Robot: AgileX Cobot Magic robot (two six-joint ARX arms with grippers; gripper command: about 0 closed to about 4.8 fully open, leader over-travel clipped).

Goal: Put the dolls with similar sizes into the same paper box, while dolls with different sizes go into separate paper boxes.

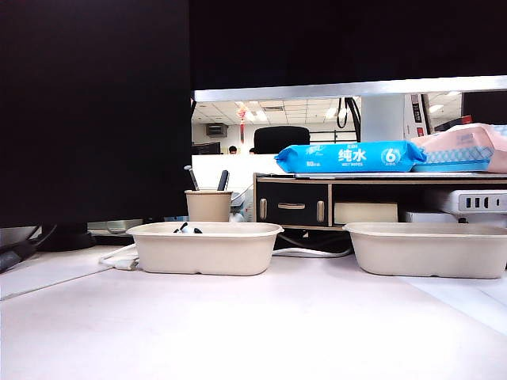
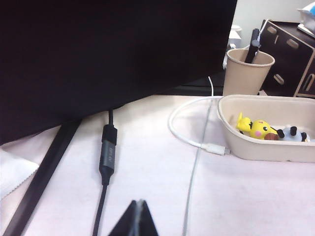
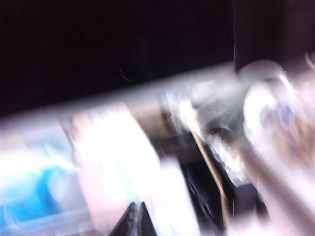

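White worktop (image 1: 238, 324) carries two shallow beige pulp trays: left tray (image 1: 204, 248) at 9 o'clock holds yellow black-tipped doll (image 2: 256, 129), pale blue doll (image 2: 294, 134); right tray (image 1: 428, 249) at 3 o'clock. Left gripper (image 2: 138, 210) pinched together, empty, low over worktop. Right gripper (image 3: 134, 212) pinched together, blurred.

This is an office. A large dark monitor (image 1: 95, 111) stands on the pale desk (image 1: 253, 324), with cables (image 2: 106, 157) under it. A paper cup with pens (image 1: 208, 204) and a small drawer shelf (image 1: 317, 202) stand behind. Further back there are ceiling light panels (image 1: 261, 111), a partition and a black office chair (image 1: 281, 138).
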